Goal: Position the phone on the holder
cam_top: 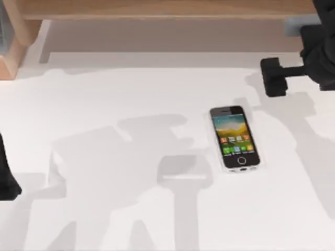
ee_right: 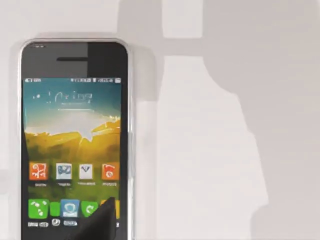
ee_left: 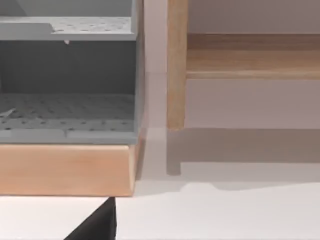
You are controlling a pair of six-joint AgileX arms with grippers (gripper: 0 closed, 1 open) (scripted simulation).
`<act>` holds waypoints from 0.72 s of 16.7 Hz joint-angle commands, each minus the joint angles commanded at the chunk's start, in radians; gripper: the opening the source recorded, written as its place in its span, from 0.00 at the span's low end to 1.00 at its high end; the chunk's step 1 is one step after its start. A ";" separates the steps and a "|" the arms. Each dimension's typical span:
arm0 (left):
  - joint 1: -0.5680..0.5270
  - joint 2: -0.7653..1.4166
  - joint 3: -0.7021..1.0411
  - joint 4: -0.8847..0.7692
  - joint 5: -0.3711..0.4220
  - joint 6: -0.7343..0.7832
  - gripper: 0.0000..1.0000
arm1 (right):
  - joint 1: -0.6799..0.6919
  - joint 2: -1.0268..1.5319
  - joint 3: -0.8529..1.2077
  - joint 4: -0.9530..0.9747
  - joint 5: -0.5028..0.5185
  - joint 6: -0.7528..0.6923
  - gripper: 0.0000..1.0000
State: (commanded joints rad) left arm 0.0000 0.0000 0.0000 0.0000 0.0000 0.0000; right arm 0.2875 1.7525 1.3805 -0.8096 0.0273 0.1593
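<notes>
The phone (cam_top: 234,138) lies flat and face up on the white table (cam_top: 131,83), right of centre, its lit screen showing green-orange wallpaper and rows of icons. It fills the near part of the right wrist view as the phone (ee_right: 75,145), with a dark fingertip (ee_right: 102,220) over its lower corner. My right gripper (cam_top: 269,77) hovers behind and to the right of the phone, apart from it. Left of the phone is a pale grey shape (cam_top: 184,172) crossed by a light bar; I cannot tell whether it is the holder or a shadow. My left gripper (cam_top: 6,183) is parked at the left edge.
A wooden frame (cam_top: 157,9) runs along the back of the table, with a wooden post (ee_left: 176,65) by it. A grey perforated shelf unit (ee_left: 67,85) on a wooden base (ee_left: 65,170) stands at the back left. Arm shadows cross the table's middle.
</notes>
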 joint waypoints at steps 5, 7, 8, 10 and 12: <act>0.000 0.000 0.000 0.000 0.000 0.000 1.00 | 0.095 0.307 0.278 -0.211 -0.012 0.095 1.00; 0.000 0.000 0.000 0.000 0.000 0.000 1.00 | 0.127 0.387 0.359 -0.274 -0.018 0.130 1.00; 0.000 0.000 0.000 0.000 0.000 0.000 1.00 | 0.141 0.414 0.392 -0.299 -0.021 0.145 1.00; 0.000 0.000 0.000 0.000 0.000 0.000 1.00 | 0.162 0.454 0.443 -0.337 -0.026 0.169 1.00; 0.000 0.000 0.000 0.000 0.000 0.000 1.00 | 0.175 0.478 0.473 -0.359 -0.028 0.183 1.00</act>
State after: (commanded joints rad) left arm 0.0000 0.0000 0.0000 0.0000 0.0000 0.0000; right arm 0.4630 2.2309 1.8538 -1.1688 -0.0008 0.3425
